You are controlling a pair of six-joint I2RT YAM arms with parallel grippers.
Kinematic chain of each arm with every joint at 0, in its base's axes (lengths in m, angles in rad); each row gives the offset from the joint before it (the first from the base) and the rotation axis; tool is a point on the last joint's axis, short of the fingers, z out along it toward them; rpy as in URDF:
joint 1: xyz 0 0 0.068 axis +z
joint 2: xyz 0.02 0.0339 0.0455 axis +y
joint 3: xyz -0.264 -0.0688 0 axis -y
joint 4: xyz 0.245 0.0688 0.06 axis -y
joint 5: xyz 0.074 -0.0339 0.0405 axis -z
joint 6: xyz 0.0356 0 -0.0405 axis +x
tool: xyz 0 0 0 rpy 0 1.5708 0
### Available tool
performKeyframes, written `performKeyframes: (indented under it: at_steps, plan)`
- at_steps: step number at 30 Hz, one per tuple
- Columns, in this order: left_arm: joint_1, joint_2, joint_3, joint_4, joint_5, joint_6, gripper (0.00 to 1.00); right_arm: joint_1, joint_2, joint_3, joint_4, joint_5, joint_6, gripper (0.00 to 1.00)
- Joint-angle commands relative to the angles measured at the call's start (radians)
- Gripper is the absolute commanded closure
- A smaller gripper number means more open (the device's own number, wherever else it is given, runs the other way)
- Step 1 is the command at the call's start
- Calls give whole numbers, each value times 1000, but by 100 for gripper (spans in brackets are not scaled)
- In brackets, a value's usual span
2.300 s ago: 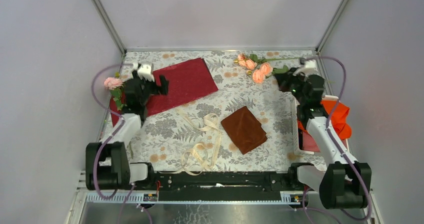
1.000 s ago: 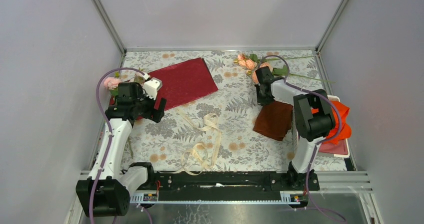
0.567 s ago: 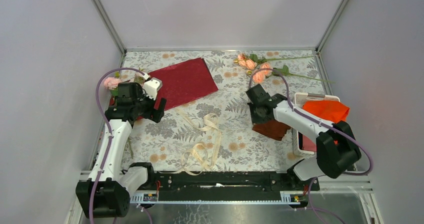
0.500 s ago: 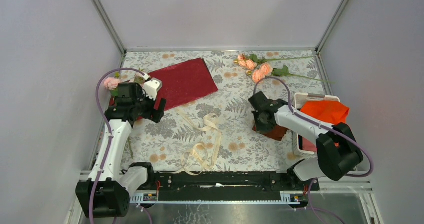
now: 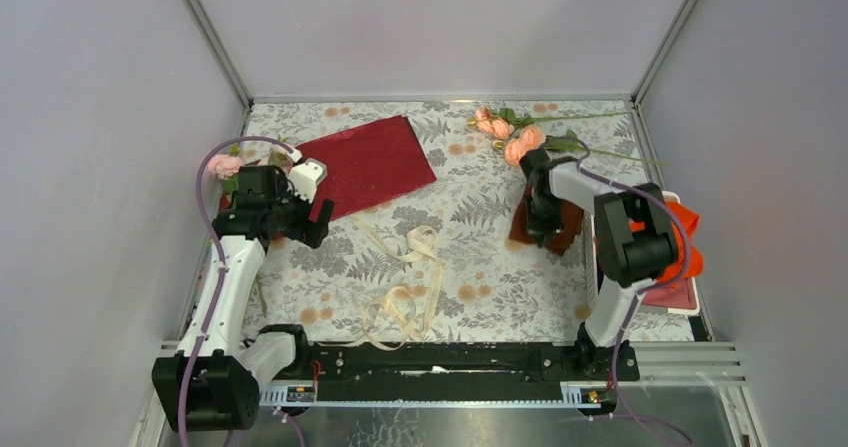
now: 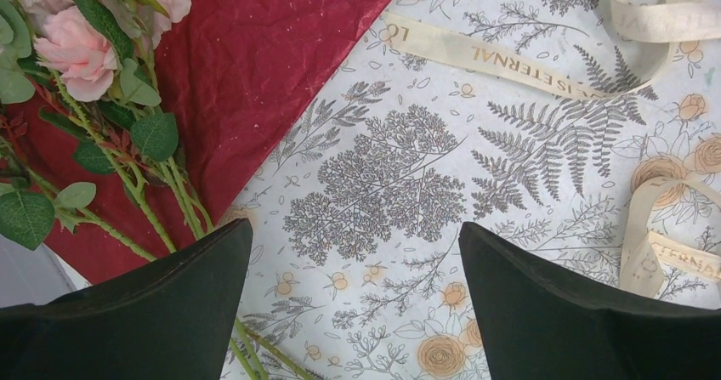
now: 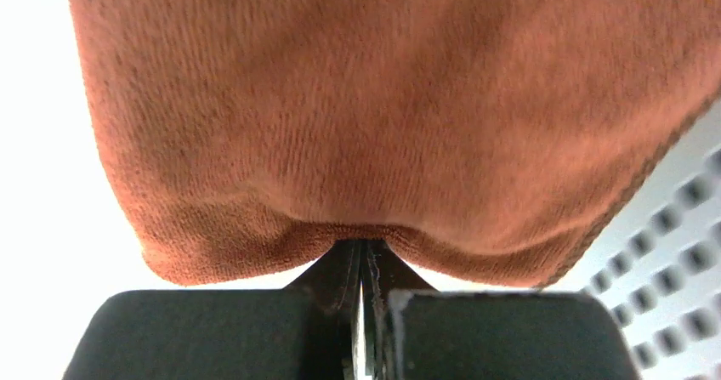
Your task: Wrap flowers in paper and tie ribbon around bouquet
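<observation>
Right pincer (image 7: 367, 302) is pressed together on the hem of a small brown cloth (image 7: 383, 125), which bulges just beyond its tips. The cloth plays no part in the wrapping, so it is probably meant to be cleared aside. Left pincer (image 6: 355, 231) hangs spread wide over bare tabletop (image 6: 383, 184), holding nothing. Just to its left lie pink flowers (image 6: 76, 48), their stems across a corner of the crimson paper (image 6: 272, 65), likely laid ready for rolling. To its right the cream ribbon (image 6: 493, 57) lies loose. Beyond the right pincer, more roses (image 5: 515, 145) lie near the back edge. Pale walls (image 5: 430, 27) close in the fern-printed surface.
</observation>
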Motion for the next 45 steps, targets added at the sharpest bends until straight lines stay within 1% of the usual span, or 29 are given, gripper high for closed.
performKeyframes:
  at_steps: [1,3,5,8,10,11,13,14,15,16,17,18,19,20,22,24,26,29,31,32,35,39,40,41,44,45]
  plan:
    - [-13,0,-13,-41,-29,37,2,-68,180,234,66,173,-118,100]
    - [-20,4,-8,-59,-27,47,2,-78,224,324,28,210,-140,100]
    - [-32,5,-7,-81,-10,59,3,-78,225,389,2,208,-145,100]
    - [-41,10,2,-104,31,84,4,-59,161,432,1,85,-141,100]
    - [-41,20,11,-111,59,99,4,-8,99,410,73,-35,-150,100]
    - [-41,30,16,-112,69,102,4,21,76,394,134,-137,-159,97]
    - [-66,57,27,-109,86,91,4,68,64,381,255,-307,-145,83]
    - [-71,71,30,-107,93,80,4,82,77,390,312,-374,-116,74]
    - [-80,85,32,-106,102,72,5,92,103,410,366,-431,-56,62]
    - [-91,95,32,-104,114,63,6,100,137,432,421,-469,2,46]
    - [-107,102,33,-104,124,53,6,106,176,463,467,-490,61,30]
    - [-126,108,31,-104,135,46,7,113,222,498,509,-499,115,17]
    - [-148,110,29,-103,142,41,7,121,268,541,533,-498,155,12]
    - [-169,109,26,-103,146,40,7,129,323,595,541,-487,187,10]
    - [-217,104,11,-98,144,40,7,140,431,717,516,-471,237,9]
    - [-269,99,-7,-82,135,32,6,146,561,847,450,-463,274,8]
    - [-324,99,-22,-63,120,23,6,152,654,965,381,-454,291,7]
    - [-393,111,-32,-46,101,15,4,163,746,1069,303,-462,301,7]
    - [-420,123,-32,-36,97,13,3,176,767,1062,310,-495,313,8]
    - [-431,128,-31,-30,94,12,3,184,773,1051,322,-536,321,9]
    - [-452,143,-21,-23,85,9,3,206,783,1012,379,-645,360,16]
    - [-454,133,-6,-33,109,13,2,227,740,913,562,-737,485,23]
    - [-454,125,-7,-36,117,14,2,228,728,898,604,-750,515,28]
    - [-454,117,-8,-37,125,15,2,227,716,888,643,-757,543,36]
    - [-454,90,-19,-38,139,23,2,228,688,913,683,-743,582,76]
    - [-454,85,-24,-38,138,26,2,228,680,946,669,-733,578,94]
